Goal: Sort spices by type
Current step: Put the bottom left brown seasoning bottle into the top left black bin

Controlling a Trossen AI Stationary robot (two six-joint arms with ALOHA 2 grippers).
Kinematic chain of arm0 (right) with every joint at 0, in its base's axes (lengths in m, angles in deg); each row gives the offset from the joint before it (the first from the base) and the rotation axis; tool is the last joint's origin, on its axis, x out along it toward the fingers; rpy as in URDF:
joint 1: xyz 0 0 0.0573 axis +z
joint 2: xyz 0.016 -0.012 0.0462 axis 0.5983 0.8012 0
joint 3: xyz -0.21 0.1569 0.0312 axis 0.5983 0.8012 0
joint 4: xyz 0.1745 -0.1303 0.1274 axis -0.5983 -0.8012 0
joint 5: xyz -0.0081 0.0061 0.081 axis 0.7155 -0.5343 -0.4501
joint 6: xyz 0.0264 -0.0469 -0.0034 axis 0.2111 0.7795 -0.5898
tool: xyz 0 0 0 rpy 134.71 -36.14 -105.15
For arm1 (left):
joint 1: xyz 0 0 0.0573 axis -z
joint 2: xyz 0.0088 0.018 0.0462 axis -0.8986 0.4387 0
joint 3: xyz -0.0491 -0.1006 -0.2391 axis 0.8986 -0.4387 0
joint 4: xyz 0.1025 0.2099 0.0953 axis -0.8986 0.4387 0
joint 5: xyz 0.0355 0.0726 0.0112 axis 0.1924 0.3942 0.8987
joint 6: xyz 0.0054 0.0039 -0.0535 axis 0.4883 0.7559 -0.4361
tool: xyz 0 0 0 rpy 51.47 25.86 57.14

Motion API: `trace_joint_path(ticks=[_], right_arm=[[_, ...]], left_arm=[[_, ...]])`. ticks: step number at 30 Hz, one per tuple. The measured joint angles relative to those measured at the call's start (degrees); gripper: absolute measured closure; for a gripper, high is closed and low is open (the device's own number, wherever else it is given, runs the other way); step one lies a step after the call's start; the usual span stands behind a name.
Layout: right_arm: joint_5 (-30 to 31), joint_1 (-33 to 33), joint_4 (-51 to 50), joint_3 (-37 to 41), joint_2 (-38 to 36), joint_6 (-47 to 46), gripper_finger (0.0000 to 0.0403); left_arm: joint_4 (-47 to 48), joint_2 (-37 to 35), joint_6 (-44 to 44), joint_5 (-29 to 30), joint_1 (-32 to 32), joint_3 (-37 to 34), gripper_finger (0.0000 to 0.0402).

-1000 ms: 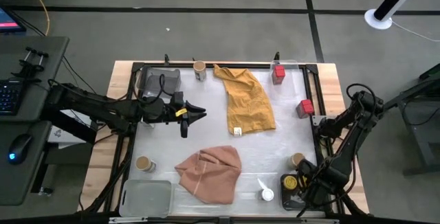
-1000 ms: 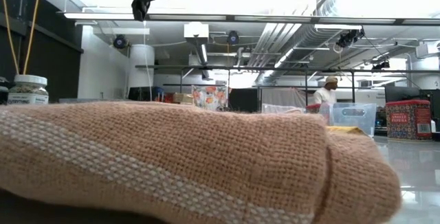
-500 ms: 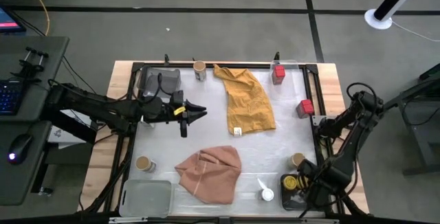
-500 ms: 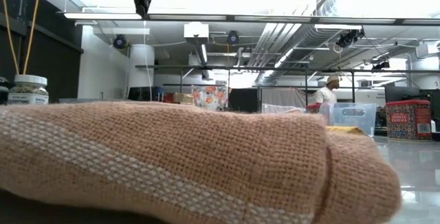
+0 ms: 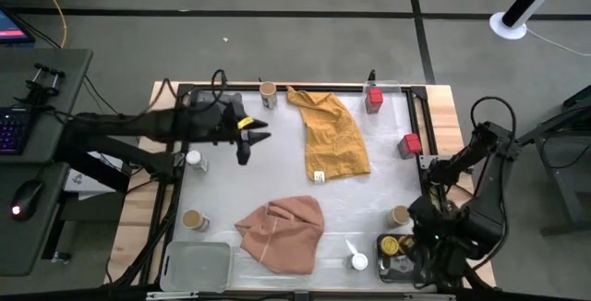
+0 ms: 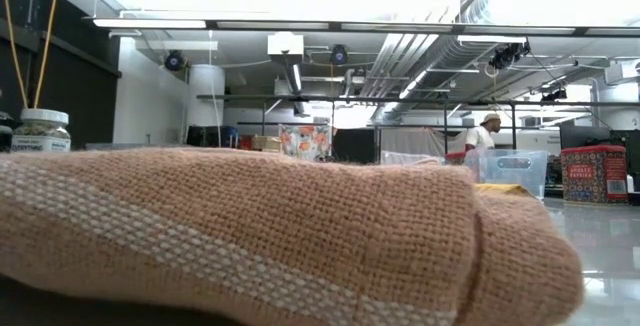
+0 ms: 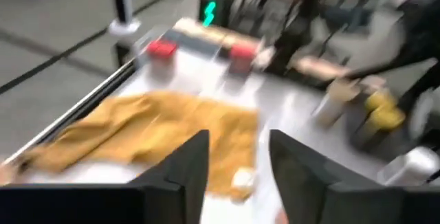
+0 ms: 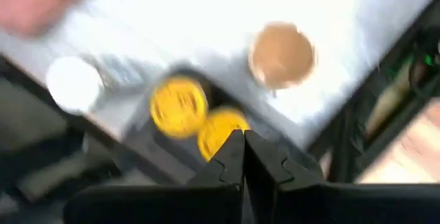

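The left arm reaches in from the table's left edge, stretched almost level toward the far middle, its wrist raised off the surface. The left gripper [image 5: 254,140] hangs in the air with its two dark fingers [image 7: 184,165] parted and nothing between them. The right arm is folded back at the near right corner, elbow bent high. The right gripper [image 8: 243,157] points downward, fingers pressed together, empty

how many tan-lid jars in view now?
3. Far jar beside the mustard cloth; left jar at the near-left edge; right jar at the near-right edge. The cloths could hide more.
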Motion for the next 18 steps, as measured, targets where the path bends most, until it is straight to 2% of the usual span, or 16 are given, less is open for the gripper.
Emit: trace_joint_path(ticks=[5,10,14,18], right_arm=[[6.9,-4.5,1.6,-0.7,0.0,1.5,0.0403],[11.7,-10.3,6.3,-0.6,0.0,9.2,0.0403],[11.9,-15.5,8.8,-0.5,0.0,17.4,0.0403],[11.9,-19.9,10.1,-0.5,0.0,25.2,0.0403]], left_arm=[[17.1,-0.1,-3.7,-2.3,-2.6,3.4,0.0182],[32.0,0.0,-8.7,-11.0,-0.7,3.4,0.0131],[37.4,-0.3,-13.6,-19.1,6.7,3.4,0.012],[40.0,-0.2,-20.2,-18.3,20.5,3.4,0.0121]])
